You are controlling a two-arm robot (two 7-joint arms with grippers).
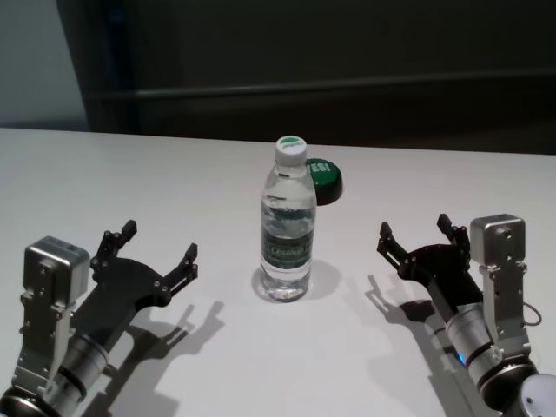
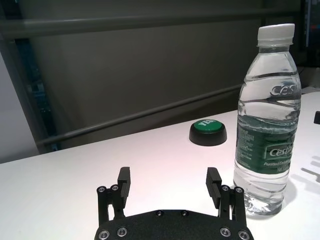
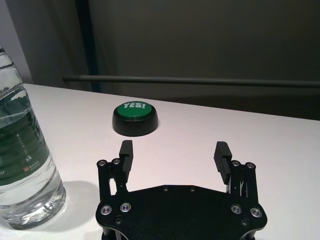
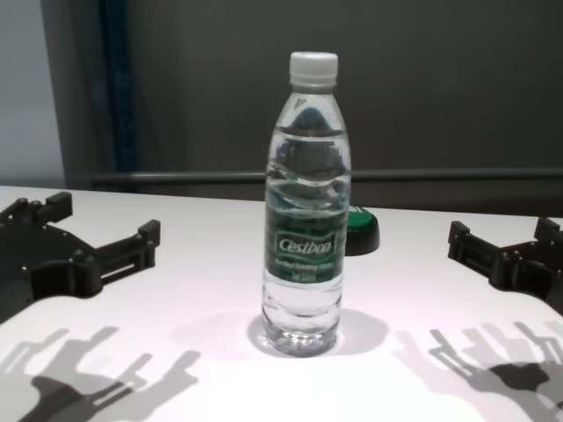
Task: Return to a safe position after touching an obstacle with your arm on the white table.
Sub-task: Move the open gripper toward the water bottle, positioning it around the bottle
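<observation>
The obstacle, a tall clear water bottle (image 1: 287, 221) with a white cap and green "Cestbon" label, stands upright at the middle of the white table (image 1: 104, 174). It also shows in the chest view (image 4: 304, 207), the left wrist view (image 2: 268, 122) and, at the edge, the right wrist view (image 3: 22, 160). My left gripper (image 1: 156, 248) is open and empty, left of the bottle and apart from it. My right gripper (image 1: 417, 236) is open and empty, right of the bottle and apart from it. Both hover just above the table.
A low black round button (image 1: 323, 180) with a green "YES!" top sits on the table just behind and right of the bottle. A dark wall with a horizontal rail (image 1: 347, 85) runs behind the table's far edge.
</observation>
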